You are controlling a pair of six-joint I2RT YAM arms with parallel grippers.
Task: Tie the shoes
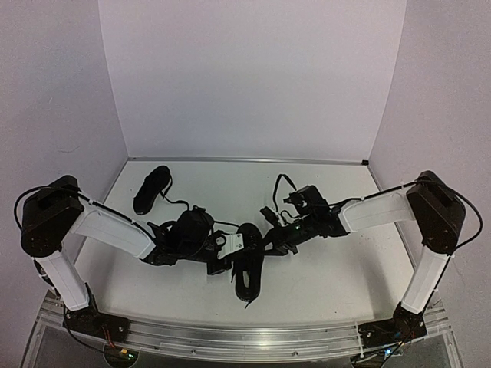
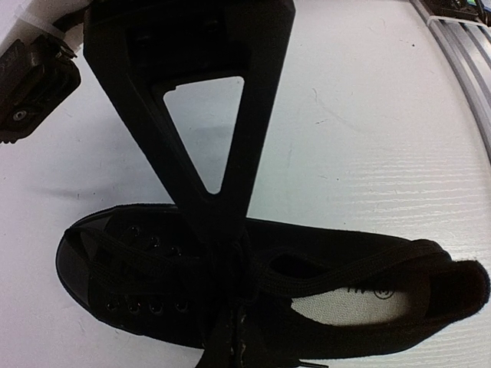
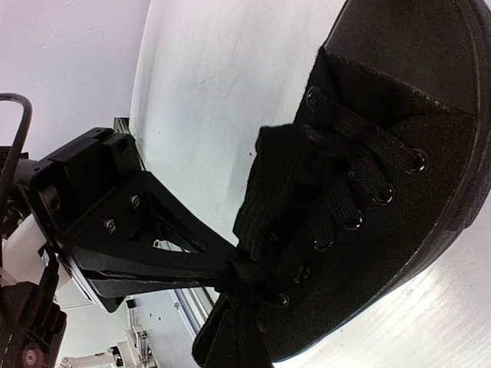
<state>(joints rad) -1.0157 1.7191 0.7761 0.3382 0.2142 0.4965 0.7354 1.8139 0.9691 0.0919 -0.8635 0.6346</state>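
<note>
Top external shows you barely started: left hand [image 2: 222, 241] and right hand [image 3: 234, 264] each pinch the lace [image 3: 284, 176] of the middle shoe [image 1: 247, 268] on the tabletop [image 1: 330, 284], no bow visible, and the far shoe [image 1: 152, 189] looks untied.

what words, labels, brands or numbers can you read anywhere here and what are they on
No text can be read in any view.
Dark print on the light insole of the shoe: too blurred to read.
White tag in the top view: too small to read.
</note>
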